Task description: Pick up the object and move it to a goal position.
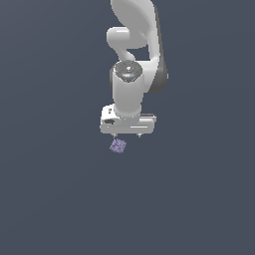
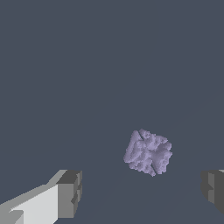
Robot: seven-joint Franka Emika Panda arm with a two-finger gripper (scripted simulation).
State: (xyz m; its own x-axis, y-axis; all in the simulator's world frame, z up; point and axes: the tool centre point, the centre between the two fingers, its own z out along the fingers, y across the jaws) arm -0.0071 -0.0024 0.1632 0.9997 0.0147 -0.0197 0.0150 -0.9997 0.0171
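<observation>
The object is a small lumpy pale-purple clump with a bumpy surface, lying on the flat dark grey ground. In the exterior view it sits just below the white gripper, toward the exterior view's left end of the hand. The wrist view shows the clump beyond the line between the two grey fingertips, apart from both. The gripper is open and empty, its jaws spread much wider than the clump.
The white arm rises behind the gripper. The ground is a plain dark grey surface with no other objects or edges in view.
</observation>
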